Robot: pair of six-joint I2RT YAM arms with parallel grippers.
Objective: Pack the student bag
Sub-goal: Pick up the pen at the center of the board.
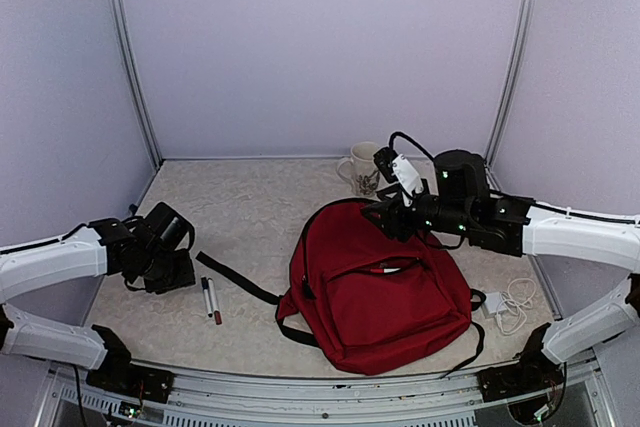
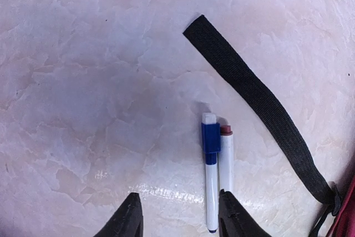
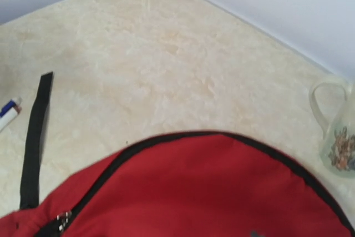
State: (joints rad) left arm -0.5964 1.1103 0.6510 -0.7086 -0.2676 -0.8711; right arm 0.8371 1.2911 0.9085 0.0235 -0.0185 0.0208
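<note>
The student bag (image 1: 385, 287) is a dark red backpack with black zippers, lying right of the table's middle. It fills the bottom of the right wrist view (image 3: 211, 192). My right gripper (image 1: 386, 215) is at the bag's top edge; its fingers do not show in its wrist view, so I cannot tell whether it grips. Two white markers (image 1: 211, 299) lie side by side left of the bag: a blue-capped one (image 2: 211, 170) and a red-capped one (image 2: 226, 159). My left gripper (image 2: 180, 220) is open just above them, and the blue marker lies on the table below its fingers.
A black strap (image 2: 255, 98) runs from the bag toward the markers (image 1: 235, 279). A white patterned mug (image 1: 362, 169) stands behind the bag near the back wall. A white charger with a cable (image 1: 510, 305) lies right of the bag.
</note>
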